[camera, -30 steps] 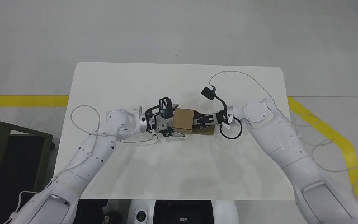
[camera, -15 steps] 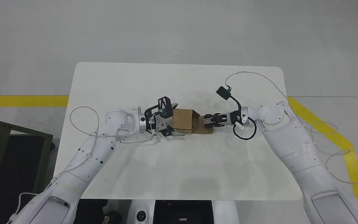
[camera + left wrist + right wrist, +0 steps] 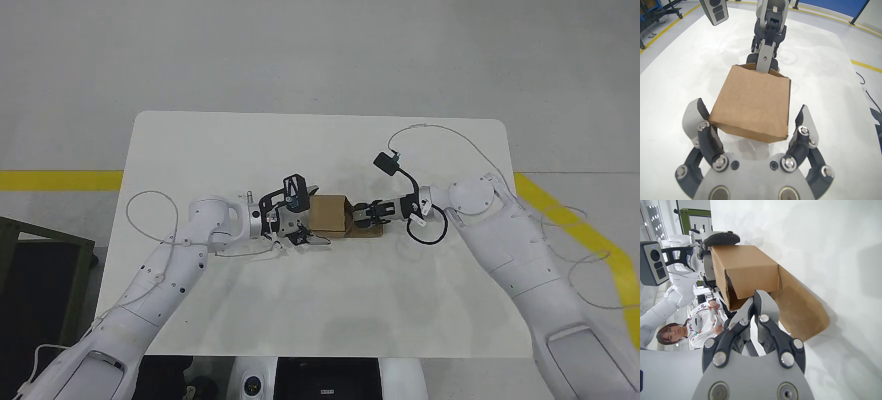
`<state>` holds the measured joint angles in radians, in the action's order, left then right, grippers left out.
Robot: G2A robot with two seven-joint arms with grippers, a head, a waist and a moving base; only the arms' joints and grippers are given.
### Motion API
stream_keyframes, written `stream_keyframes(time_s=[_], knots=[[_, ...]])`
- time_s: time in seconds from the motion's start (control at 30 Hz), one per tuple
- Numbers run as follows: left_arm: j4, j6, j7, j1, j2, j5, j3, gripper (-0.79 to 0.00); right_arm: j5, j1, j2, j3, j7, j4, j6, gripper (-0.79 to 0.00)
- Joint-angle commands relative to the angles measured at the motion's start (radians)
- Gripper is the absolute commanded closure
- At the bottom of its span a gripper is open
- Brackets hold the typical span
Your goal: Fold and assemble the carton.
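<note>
Left claw point(image 3: 751, 105), spread apart, straddles the carton point(image 3: 745, 262), likely steadying it; right claw point(image 3: 754, 294), pressed together, pokes into its open end.

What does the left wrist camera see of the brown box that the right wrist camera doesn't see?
Left wrist view: the carton's plain, closed top panel, with the left gripper open and one finger beside each near corner.
Right wrist view: the carton's open end, hollow inside, and a loose flap lying flat on the table.
Both: the brown carton on the white table, and the right gripper, shut, with its tip at the carton's open end.
</note>
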<state>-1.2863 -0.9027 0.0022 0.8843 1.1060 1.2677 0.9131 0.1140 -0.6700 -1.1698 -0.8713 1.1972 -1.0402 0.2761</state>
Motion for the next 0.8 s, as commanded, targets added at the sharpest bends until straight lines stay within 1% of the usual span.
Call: stream_keyframes(time_s=[0.0, 0.5, 0.63, 0.77], knots=[[0.000, 0.000, -0.001, 0.000, 0.000, 0.003, 0.000, -0.785, 0.006, 0.004, -0.005, 0.009, -0.002, 0.005, 0.001, 0.000], [-0.002, -0.008, -0.003, 0.002, 0.003, 0.011, 0.003, -0.785, 0.054, 0.013, -0.035, 0.054, -0.021, 0.038, 0.022, 0.000], [-0.001, -0.008, -0.002, 0.003, 0.002, 0.012, 0.006, -0.785, 0.044, 0.025, -0.031, 0.042, -0.003, 0.048, 0.025, 0.000], [-0.001, -0.006, -0.002, 0.007, 0.002, 0.013, 0.010, -0.785, 0.018, 0.018, -0.014, 0.012, 0.034, 0.026, 0.004, 0.000]])
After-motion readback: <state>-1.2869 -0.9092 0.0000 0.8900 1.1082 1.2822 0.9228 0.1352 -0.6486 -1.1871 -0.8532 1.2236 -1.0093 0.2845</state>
